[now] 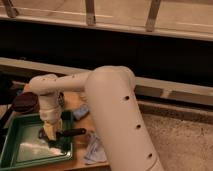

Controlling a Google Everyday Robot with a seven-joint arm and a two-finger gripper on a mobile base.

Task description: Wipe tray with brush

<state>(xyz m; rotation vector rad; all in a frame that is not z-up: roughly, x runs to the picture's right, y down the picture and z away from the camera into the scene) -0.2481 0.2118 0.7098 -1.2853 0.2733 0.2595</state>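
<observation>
The pincer (50, 134) was low over the right side of the green tray (22, 150) on the bench (73, 101), right at the brush (74, 132). I could not tell if it was clamped on the brush. A hard push might have slid the tray, or knocked the brush onto the blue cloth (93, 148).

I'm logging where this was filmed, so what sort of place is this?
Probably an indoor work area: wooden table, speckled floor, window railing. The gripper hangs over the green tray, at the brush.
</observation>
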